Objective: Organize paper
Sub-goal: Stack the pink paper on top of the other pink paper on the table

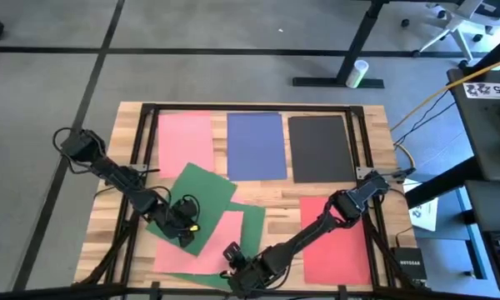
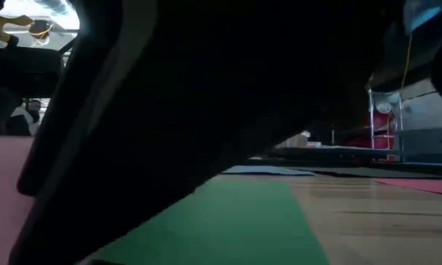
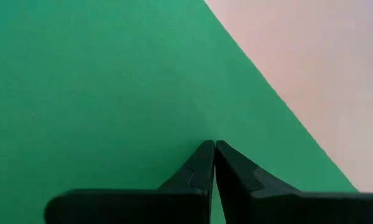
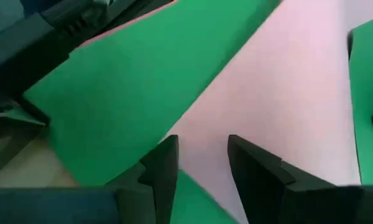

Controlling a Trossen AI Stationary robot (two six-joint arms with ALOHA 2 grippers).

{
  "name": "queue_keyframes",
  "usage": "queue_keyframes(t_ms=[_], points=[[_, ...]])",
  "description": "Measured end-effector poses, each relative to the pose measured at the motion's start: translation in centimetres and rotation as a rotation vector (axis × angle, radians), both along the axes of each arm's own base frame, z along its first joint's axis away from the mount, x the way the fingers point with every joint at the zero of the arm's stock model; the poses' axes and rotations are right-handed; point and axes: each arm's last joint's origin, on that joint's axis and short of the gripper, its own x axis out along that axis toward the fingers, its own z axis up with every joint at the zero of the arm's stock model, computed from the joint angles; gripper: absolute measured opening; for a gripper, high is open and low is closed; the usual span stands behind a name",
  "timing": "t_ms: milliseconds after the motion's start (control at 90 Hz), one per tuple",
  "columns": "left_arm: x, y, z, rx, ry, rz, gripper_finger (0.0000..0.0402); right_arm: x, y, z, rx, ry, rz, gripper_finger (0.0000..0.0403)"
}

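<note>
Pink [image 1: 185, 142], blue [image 1: 256, 144] and black [image 1: 321, 148] paper sheets lie flat in a row along the table's far side, and a red sheet [image 1: 337, 242] lies at the near right. At the near left, a tilted green sheet [image 1: 202, 190] lies on a pink sheet [image 1: 208, 250], which lies on another green sheet [image 1: 252, 218]. My left gripper [image 1: 186, 221] is shut on the top green sheet [image 3: 99, 81]. My right gripper [image 4: 202, 152] stands open over the pink sheet [image 4: 286, 93] near its near edge; whether it touches, I cannot tell. My left gripper presses its shut fingertips [image 3: 205, 155] down on the top green sheet's face [image 3: 174, 124], close to the edge that runs across the pink sheet [image 3: 311, 68]. The fingers come from above, slanting. The sheet lies flat on the pile.
Black frame bars [image 1: 142, 142] run along the table's left, far and right sides. A white printed sheet [image 1: 423, 212] and a black box [image 1: 404, 258] lie off the table's right edge. In the low view a dark arm hides most of the table.
</note>
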Motion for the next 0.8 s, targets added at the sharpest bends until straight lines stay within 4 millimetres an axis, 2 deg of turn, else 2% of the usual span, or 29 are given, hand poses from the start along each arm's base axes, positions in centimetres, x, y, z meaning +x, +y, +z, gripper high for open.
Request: queue_keyframes(t_ms=[267, 411, 567, 800], points=[[0.0, 0.0, 0.0, 0.001, 0.0, 0.0, 0.0, 0.3, 0.1, 1.0, -0.012, -0.023, -0.007, 0.0131], [0.0, 0.0, 0.0, 0.004, 0.0, -0.003, 0.0, -0.3, 1.2, 2.3, 0.077, 0.03, 0.065, 0.0131], [0.0, 0.0, 0.0, 0.004, -0.001, -0.002, 0.0, -1.3, 2.1, 1.7, 0.111, 0.092, 0.121, 0.0131], [0.0, 0.0, 0.0, 0.003, -0.001, -0.002, 0.0, -0.9, 1.5, 0.8, 0.141, 0.104, 0.121, 0.0131]])
